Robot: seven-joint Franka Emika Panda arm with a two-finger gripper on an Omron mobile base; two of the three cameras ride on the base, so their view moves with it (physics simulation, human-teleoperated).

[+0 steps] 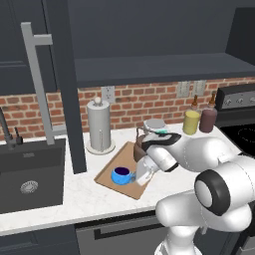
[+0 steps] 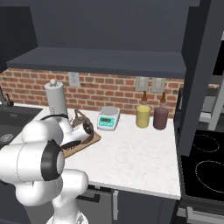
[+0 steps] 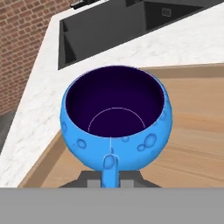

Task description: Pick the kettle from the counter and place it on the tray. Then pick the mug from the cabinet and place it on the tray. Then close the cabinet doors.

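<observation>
A: Where is the mug (image 1: pixel 121 175)?
B: Upright on the light-wood tray (image 1: pixel 107 177), at its front left part, handle turned toward the hand. The kettle (image 1: pixel 141 145) sits on the same tray behind it, partly hidden by the arm.
A: And the fingers (image 3: pixel 89 179)?
B: In the hand view the handle sits between the two fingers, low at the frame's bottom edge. Whether they pinch it or stand slack, I cannot tell.
A: The bench (image 2: pixel 131 157)?
B: White marble, carrying a paper-towel holder (image 1: pixel 99 125), a kitchen scale (image 2: pixel 108 118), and two bottles, yellow (image 2: pixel 143 114) and maroon (image 2: pixel 161 116). The cabinet door (image 1: pixel 64 84) hangs open beside the sink (image 1: pixel 31 174).
</observation>
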